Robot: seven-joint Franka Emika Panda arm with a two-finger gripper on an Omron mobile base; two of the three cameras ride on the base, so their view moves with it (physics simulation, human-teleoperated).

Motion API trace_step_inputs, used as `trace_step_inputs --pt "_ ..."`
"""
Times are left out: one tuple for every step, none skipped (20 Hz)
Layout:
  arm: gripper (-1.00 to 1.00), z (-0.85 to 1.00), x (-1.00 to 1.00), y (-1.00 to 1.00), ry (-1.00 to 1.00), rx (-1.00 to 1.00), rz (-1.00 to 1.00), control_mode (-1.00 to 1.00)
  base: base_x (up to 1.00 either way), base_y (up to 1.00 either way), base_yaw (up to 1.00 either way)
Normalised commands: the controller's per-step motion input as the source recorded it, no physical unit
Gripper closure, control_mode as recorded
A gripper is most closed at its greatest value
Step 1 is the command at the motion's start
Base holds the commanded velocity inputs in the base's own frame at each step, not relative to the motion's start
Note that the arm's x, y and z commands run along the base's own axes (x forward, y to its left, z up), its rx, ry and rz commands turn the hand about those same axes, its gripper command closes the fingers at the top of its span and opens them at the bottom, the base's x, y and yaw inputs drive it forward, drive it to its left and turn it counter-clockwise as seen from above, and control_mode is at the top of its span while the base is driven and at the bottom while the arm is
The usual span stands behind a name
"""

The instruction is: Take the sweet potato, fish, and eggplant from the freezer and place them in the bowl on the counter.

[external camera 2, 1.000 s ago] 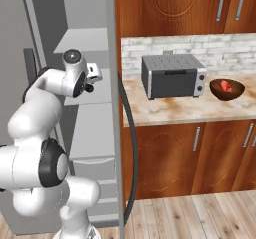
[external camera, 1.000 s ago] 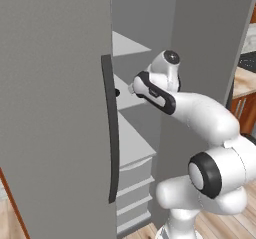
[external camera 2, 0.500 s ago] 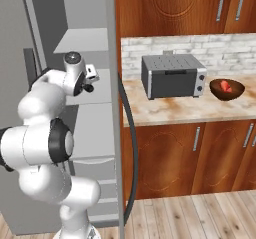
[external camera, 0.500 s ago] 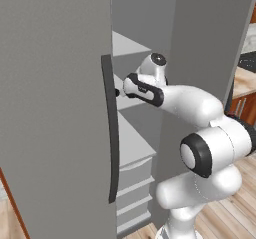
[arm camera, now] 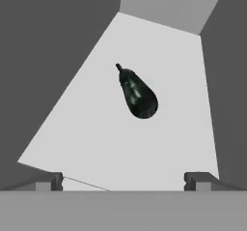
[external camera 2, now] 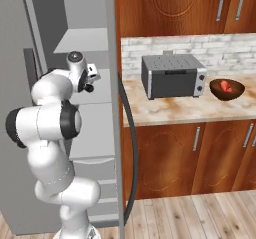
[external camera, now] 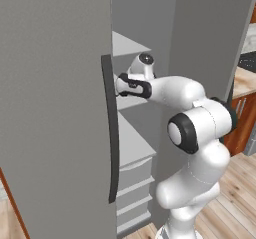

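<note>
My arm reaches into the open freezer [external camera 2: 75, 28], a tall grey cabinet with white shelves and drawers. In the left base view, my pincer [external camera: 120, 85] sits at about ten o'clock from my big shoulder joint, tucked just behind the edge of the door with its long black handle [external camera: 111, 133]. The two finger tips stand spread wide apart, one at seven o'clock and one at five o'clock in the hand view, with nothing between them.

Ahead of the tips, the eggplant [arm camera: 136, 93] lies alone on a bare white shelf [arm camera: 87, 143], near the middle of the hand view. It is dark green-black and glossy, with its thin stem pointing to eleven o'clock and its fat end to five o'clock.

I judge it to be firm, fairly light and smooth-skinned, so it may slip or roll. The best hold looks to be across the widest part of the body, not the tapering stem end.

In the right base view, the bowl [external camera 2: 227, 89] waits on the tabletop [external camera 2: 170, 110] at three o'clock, beside the toaster oven [external camera 2: 173, 75]. Something red already lies inside it.
</note>
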Motion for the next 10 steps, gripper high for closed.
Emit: trace_step_inputs --pt "-1.0 -0.41 0.31 0.01 0.0 -0.06 0.0 -1.0 0.0 0.0 0.0" --pt "-1.0 -0.34 0.36 0.09 0.0 -0.05 0.0 -1.0 0.0 0.0 0.0" --pt "-1.0 -0.34 0.33 0.14 0.0 -0.03 0.0 -1.0 0.0 0.0 0.0" --pt "-1.0 -0.29 0.32 0.16 0.0 -0.03 0.0 -1.0 0.0 0.0 0.0" --pt "-1.0 -0.22 0.36 0.14 0.0 -0.04 0.0 -1.0 0.0 0.0 0.0" --pt "-1.0 -0.18 0.44 0.18 0.0 -0.05 0.0 -1.0 0.0 0.0 0.0" --pt "-1.0 -0.19 0.39 0.19 0.0 -0.03 0.0 -1.0 0.0 0.0 0.0" --pt "-1.0 -0.12 0.36 0.2 0.0 -0.03 0.0 -1.0 0.0 0.0 0.0" --pt "-1.0 -0.11 0.34 0.19 0.0 -0.02 0.0 -1.0 0.0 0.0 0.0" --pt "-1.0 -0.16 0.42 0.16 0.0 -0.03 0.0 -1.0 0.0 0.0 0.0"
